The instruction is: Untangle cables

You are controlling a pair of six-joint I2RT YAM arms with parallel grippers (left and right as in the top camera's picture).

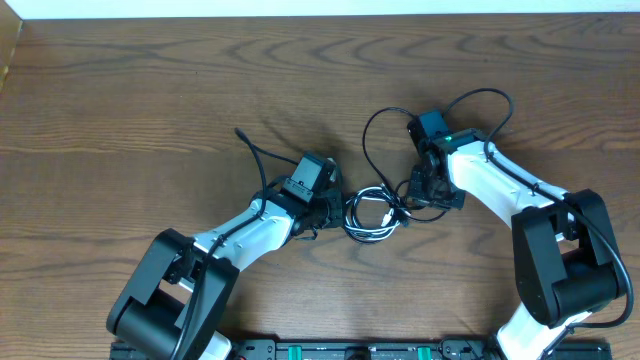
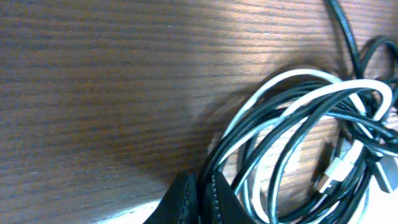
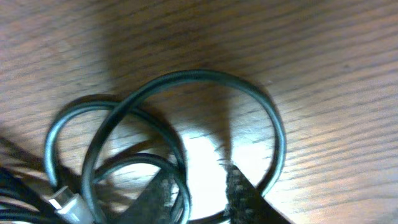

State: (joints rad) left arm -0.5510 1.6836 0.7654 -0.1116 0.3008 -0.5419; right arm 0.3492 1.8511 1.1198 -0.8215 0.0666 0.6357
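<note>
Both cables are bunched into one knot on the worktop [image 1: 150, 100]. It sits well out from the edge where the arms are mounted, about midway along it, right between the two grippers. The black cable [image 1: 366, 135] makes most of the mess. It's several coils stacked on each other, plus one bigger loop that swings out toward the far edge beside the right arm. The white cable [image 1: 368, 193] is wound through those coils, so the two overlap in lots of spots. In the left wrist view the white cable [image 2: 298, 78] arcs over and under the black cable [image 2: 341, 25], and a small plug [image 2: 328, 173] lies inside the coils.

The left gripper [image 1: 338, 212] sits at the knot's left side, low to the wood. Its fingers [image 2: 219, 198] are closed up tight with black strands running right alongside them. Can't tell if one is actually pinched in there.

The right gripper [image 1: 420, 197] is at the knot's right side. Its jaws stand a bit apart, bare wood shows between the fingers [image 3: 239, 193], and nothing is clamped. The black cable [image 3: 199, 76] loops around in front and runs past the inner side of one finger.
</note>
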